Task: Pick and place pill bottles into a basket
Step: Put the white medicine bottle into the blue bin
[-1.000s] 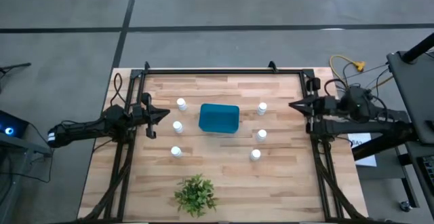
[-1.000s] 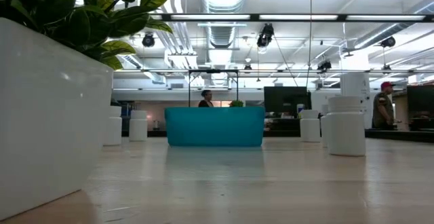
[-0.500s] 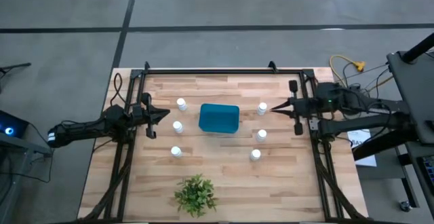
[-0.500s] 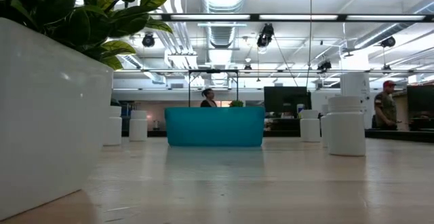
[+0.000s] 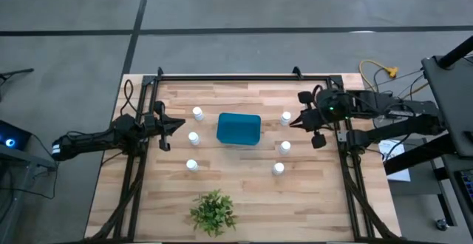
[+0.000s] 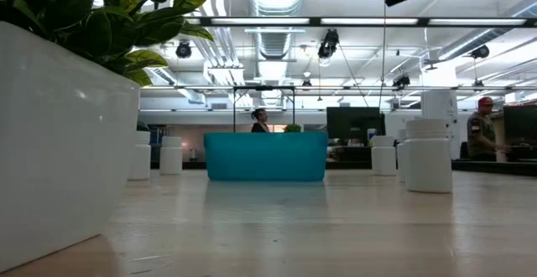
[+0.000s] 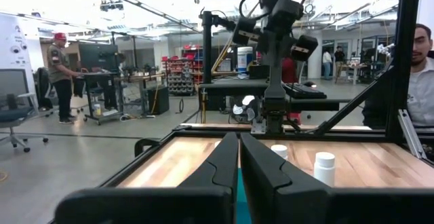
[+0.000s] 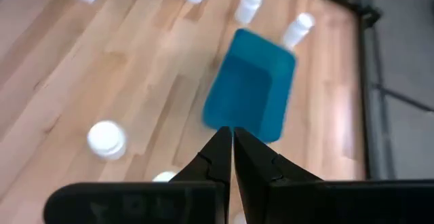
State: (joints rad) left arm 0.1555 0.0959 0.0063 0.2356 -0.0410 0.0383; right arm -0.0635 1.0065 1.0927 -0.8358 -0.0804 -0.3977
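From above, the blue basket (image 5: 239, 129) sits in the middle of the wooden table (image 5: 236, 200), with three white pill bottles (image 5: 197, 113) standing apart on its left and three more on its right; none is inside it. A potted plant (image 5: 213, 213) stands near the front edge, well clear of the bottles, and a black frame (image 5: 236, 76) runs round the table's back and sides. The left gripper (image 5: 181, 124) waits at the left side, fingers shut and empty, close to the middle bottle of the left row. The right gripper (image 5: 295, 122) points inward, fingers shut and empty, just beside the rear bottle (image 5: 286, 117) on the right. From table height, the plant's white pot (image 6: 59, 143) fills the left foreground, the basket stands mid-table, bottles show on both sides, and bare wood lies open in front; people stand in the room behind. The left wrist view shows closed fingers (image 7: 218, 166), two bottles beyond them, the right arm past those, and a person at each side. The right wrist view looks down past closed fingers (image 8: 218, 157) onto the empty basket, with bottles beyond it and nearer.
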